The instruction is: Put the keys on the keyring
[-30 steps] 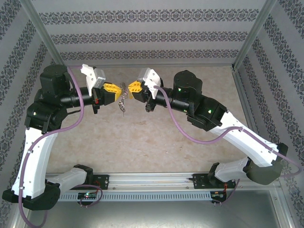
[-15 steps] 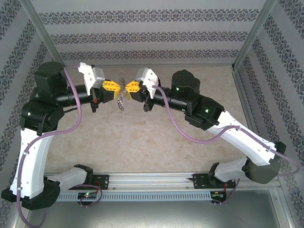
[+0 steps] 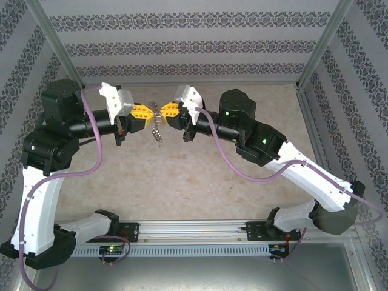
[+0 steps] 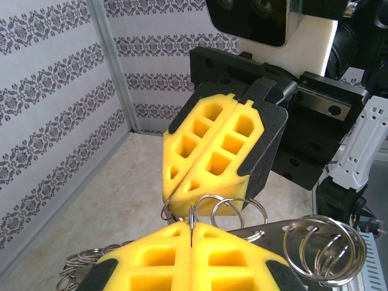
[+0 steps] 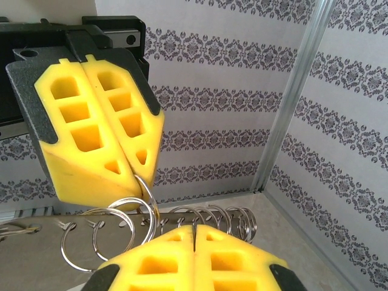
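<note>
Keys dangle, silvery and jagged (mid-air), left fingers and right fingers both pinching the keyring.

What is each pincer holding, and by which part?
Both are shut on the keyring, tip to tip: left pincer and right pincer each pinch its thin wire rim from opposite sides. The keys dangle below, ungripped.

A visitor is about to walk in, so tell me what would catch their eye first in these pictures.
Two yellow-fingered hands, the left hand and the right hand, meet tip to tip in the air over the far middle of the table, both shut on thin metal loops. A jagged string of keys dangles beneath them.
</note>
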